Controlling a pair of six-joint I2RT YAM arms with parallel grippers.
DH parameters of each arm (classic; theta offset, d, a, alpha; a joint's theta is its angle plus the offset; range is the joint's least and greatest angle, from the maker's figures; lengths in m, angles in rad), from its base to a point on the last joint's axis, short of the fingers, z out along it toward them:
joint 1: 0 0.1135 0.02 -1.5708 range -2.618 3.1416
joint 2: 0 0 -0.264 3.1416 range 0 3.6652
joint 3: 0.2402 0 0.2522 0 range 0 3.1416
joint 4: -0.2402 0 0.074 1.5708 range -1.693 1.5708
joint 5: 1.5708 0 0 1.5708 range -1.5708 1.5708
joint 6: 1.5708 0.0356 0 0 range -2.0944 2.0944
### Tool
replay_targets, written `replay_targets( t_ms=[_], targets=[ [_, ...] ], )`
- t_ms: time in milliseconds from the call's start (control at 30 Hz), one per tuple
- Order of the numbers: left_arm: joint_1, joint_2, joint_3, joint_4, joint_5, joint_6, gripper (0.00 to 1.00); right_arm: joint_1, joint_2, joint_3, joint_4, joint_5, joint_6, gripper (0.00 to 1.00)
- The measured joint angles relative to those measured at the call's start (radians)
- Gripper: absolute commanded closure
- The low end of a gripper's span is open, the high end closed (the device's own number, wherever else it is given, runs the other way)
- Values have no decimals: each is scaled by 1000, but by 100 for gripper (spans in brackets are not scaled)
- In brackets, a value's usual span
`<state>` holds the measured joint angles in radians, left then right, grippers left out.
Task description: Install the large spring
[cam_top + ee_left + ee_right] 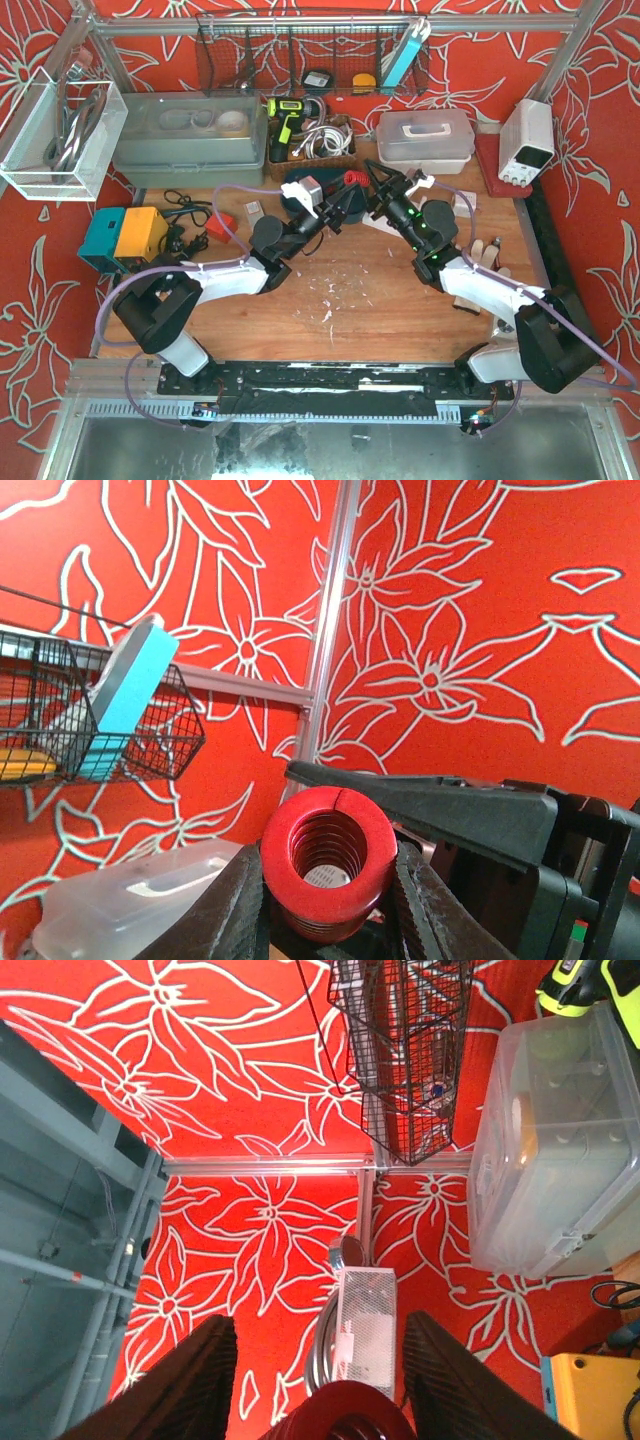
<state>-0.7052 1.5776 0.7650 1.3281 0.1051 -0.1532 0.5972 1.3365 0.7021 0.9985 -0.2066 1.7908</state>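
The large spring is a red coil that I look into end-on in the left wrist view. My left gripper is shut on its sides and holds it in the air. From above, the spring hangs over the back middle of the table, between the left gripper and the right gripper. In the right wrist view the spring's dark red end lies low between the right gripper's fingers. A gap shows on each side, so those jaws are open around it.
Clear lidded boxes and a tray of tools stand along the back. A wire basket hangs above them. A yellow and teal box sits at the left, and a white power supply at the right.
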Motion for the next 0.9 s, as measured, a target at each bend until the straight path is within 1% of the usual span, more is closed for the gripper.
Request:
replay_targets(
  t_ms=[67,267,333,367,433,467,567,600,700,733,767,833,900],
  targets=[
    [-1,1,0,12,-1,5,100,3,0,0,3,1,3,61],
    [-2,16,-2,58,-6,23,100,6,29,4,47,3,25,82],
    [-2,23,-6,69,-6,24,97,6,33,4,49,3,26,89],
    [-2,25,-8,76,-7,25,93,6,33,4,48,3,26,93],
    [-2,27,-13,87,-11,26,83,8,33,4,48,3,26,99],
    [-2,28,-16,94,-14,26,75,10,33,4,48,3,26,100],
    [-2,28,-35,115,-21,27,51,16,33,4,39,3,26,100],
    [-2,28,-42,119,-22,30,42,18,33,3,32,3,28,100],
    [-4,31,-88,88,-22,38,23,25,23,2,48,7,33,100],
    [-3,28,-103,69,-23,40,14,25,18,0,53,12,33,100],
    [-3,24,-118,55,-25,42,8,22,15,0,57,16,34,100],
    [-4,9,-155,14,-32,46,2,18,10,0,57,21,27,100],
    [-5,-26,-194,-32,-42,56,0,13,8,0,45,21,11,100]
  ],
)
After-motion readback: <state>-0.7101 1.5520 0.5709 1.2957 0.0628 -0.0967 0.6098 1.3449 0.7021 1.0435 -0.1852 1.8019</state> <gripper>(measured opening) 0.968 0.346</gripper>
